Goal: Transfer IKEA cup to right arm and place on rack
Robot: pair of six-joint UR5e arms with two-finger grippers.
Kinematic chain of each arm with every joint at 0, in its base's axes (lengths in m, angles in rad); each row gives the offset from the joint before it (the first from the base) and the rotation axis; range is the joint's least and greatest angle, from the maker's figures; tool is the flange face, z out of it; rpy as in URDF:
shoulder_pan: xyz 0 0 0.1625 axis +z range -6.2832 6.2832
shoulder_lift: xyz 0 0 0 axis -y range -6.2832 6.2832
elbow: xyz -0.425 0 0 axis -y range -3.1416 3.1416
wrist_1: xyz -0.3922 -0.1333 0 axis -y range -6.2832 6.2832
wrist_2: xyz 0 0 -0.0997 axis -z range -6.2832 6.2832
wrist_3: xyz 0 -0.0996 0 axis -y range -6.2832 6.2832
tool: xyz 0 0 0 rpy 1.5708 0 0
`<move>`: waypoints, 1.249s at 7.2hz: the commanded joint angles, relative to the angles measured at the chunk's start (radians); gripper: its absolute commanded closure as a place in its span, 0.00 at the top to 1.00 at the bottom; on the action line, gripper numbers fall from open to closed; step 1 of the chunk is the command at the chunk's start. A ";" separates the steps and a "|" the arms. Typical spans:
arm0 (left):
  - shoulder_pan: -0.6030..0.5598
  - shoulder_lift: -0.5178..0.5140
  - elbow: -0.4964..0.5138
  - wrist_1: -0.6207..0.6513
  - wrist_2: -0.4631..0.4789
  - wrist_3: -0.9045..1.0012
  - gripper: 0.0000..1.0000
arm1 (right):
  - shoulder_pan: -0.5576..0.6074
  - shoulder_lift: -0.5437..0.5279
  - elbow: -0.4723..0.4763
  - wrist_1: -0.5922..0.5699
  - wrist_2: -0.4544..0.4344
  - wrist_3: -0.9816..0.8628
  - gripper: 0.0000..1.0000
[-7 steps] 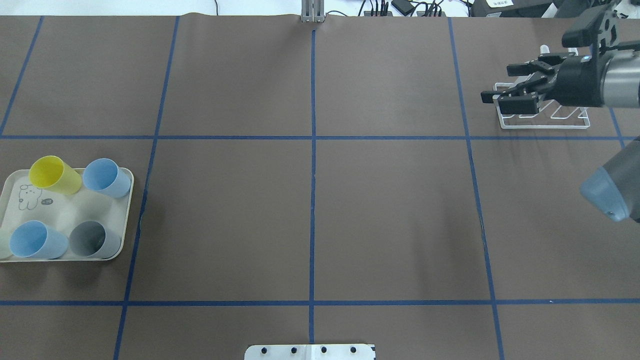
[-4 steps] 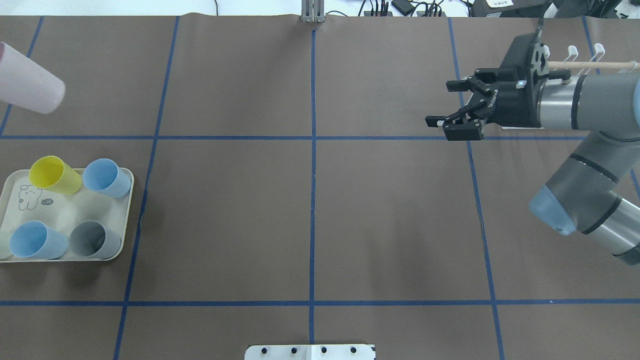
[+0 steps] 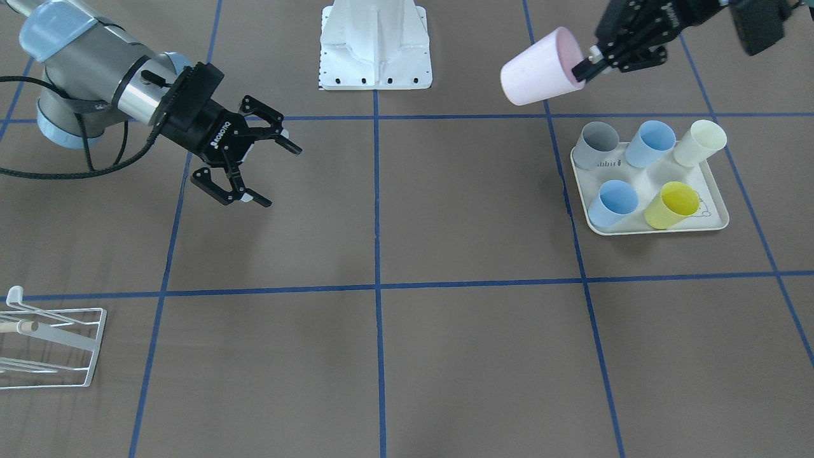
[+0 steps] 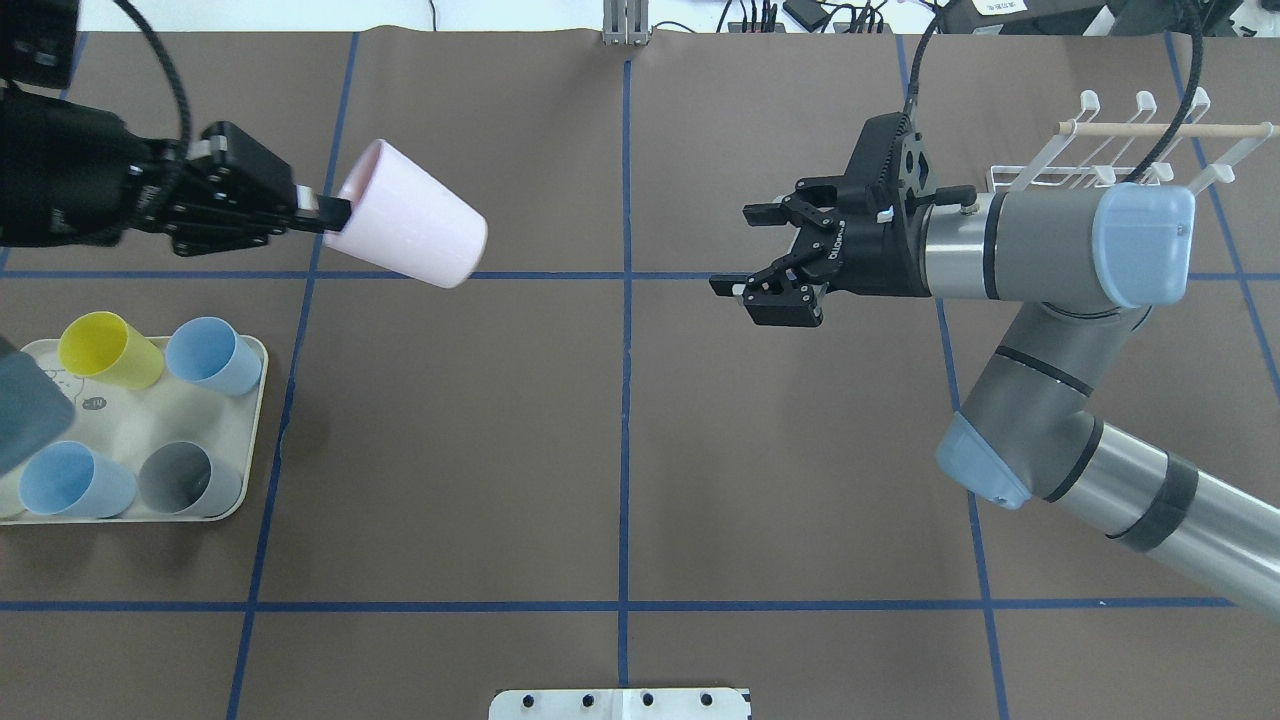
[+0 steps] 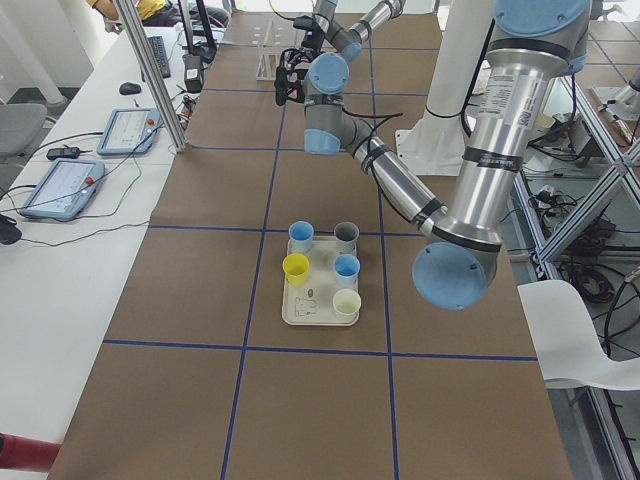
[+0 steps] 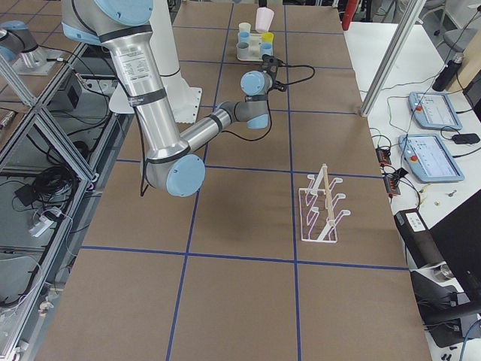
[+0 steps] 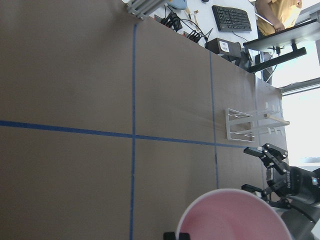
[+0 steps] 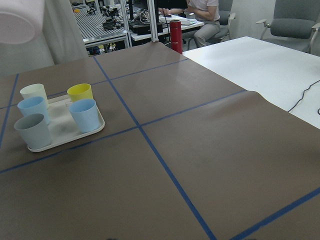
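Nearest, spare cups wait in the tray. Farther, the left gripper pinches the pink cup by its rim, holding it sideways in the air so the wide-open right gripper can grab it. Farthest stands the rack.

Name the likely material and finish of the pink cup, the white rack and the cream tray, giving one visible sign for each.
Pink cup: probably plastic, smooth matte; even colour, thin rim.
Rack: thin white wire, likely coated metal; its pale rod looks like bare wood.
Tray: cream, smooth, rounded moulded edge; plastic or similar, cannot tell which.
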 commanded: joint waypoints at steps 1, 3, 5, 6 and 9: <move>0.178 -0.088 0.032 -0.008 0.182 -0.065 0.00 | -0.063 0.009 0.002 0.042 -0.017 0.000 0.99; 0.203 -0.146 0.084 -0.006 0.221 -0.087 0.00 | -0.095 0.038 0.002 0.045 -0.042 -0.003 0.99; 0.204 -0.159 0.125 -0.006 0.221 -0.082 0.00 | -0.115 0.041 0.006 0.048 -0.073 -0.008 0.99; 0.204 -0.180 0.154 -0.006 0.221 -0.081 0.00 | -0.117 0.047 0.008 0.048 -0.073 -0.009 0.99; 0.210 -0.183 0.181 -0.006 0.227 -0.076 0.00 | -0.118 0.050 0.006 0.112 -0.073 -0.009 0.98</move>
